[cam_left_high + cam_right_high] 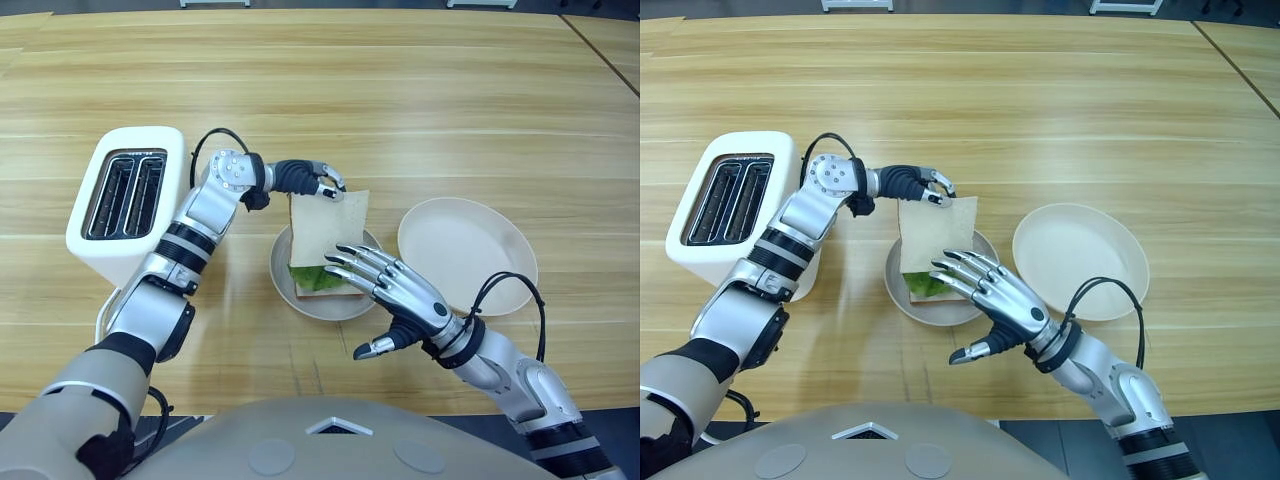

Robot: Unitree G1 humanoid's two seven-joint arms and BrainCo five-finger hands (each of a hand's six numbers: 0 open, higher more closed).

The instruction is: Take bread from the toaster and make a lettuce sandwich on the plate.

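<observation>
A white toaster (pixel 125 202) with two empty slots stands at the left. A beige plate (pixel 285 270) in the middle carries a bottom bread slice and green lettuce (pixel 318 279). A white bread slice (pixel 328 228) stands tilted over the lettuce. My left hand (pixel 320 180) is shut on its top edge. My right hand (pixel 395 285) is open, palm down, its fingertips (pixel 340 262) against the slice's lower right edge above the plate.
An empty beige bowl (pixel 467 253) sits right of the plate, close behind my right wrist. Bare wooden tabletop (pixel 400 100) stretches across the far half. A black cable loops at each wrist.
</observation>
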